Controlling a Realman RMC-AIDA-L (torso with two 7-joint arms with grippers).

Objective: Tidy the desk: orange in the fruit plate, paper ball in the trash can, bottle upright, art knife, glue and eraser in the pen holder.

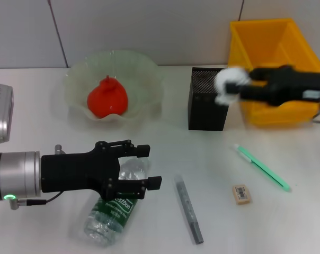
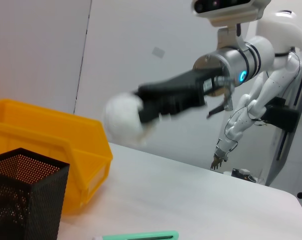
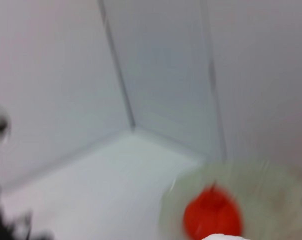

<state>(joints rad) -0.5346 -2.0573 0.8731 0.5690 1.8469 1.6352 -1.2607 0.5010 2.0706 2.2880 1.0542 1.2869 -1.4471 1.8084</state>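
Observation:
My right gripper (image 1: pixel 240 84) is shut on the white paper ball (image 1: pixel 229 82) and holds it in the air between the black mesh pen holder (image 1: pixel 207 106) and the yellow bin (image 1: pixel 271 69). The left wrist view shows the ball (image 2: pixel 123 120) in that gripper (image 2: pixel 142 107). My left gripper (image 1: pixel 152 166) is open, its fingers in the air above the clear bottle (image 1: pixel 115 209), which lies on its side. The orange (image 1: pixel 107 98) sits in the glass fruit plate (image 1: pixel 144 74). A grey art knife (image 1: pixel 189 210), a green glue pen (image 1: pixel 263 168) and an eraser (image 1: pixel 241 193) lie on the table.
The white table reaches back to a grey wall. The yellow bin stands at the back right, right next to the pen holder. The right wrist view shows the orange (image 3: pixel 211 215) in the plate (image 3: pixel 283 200).

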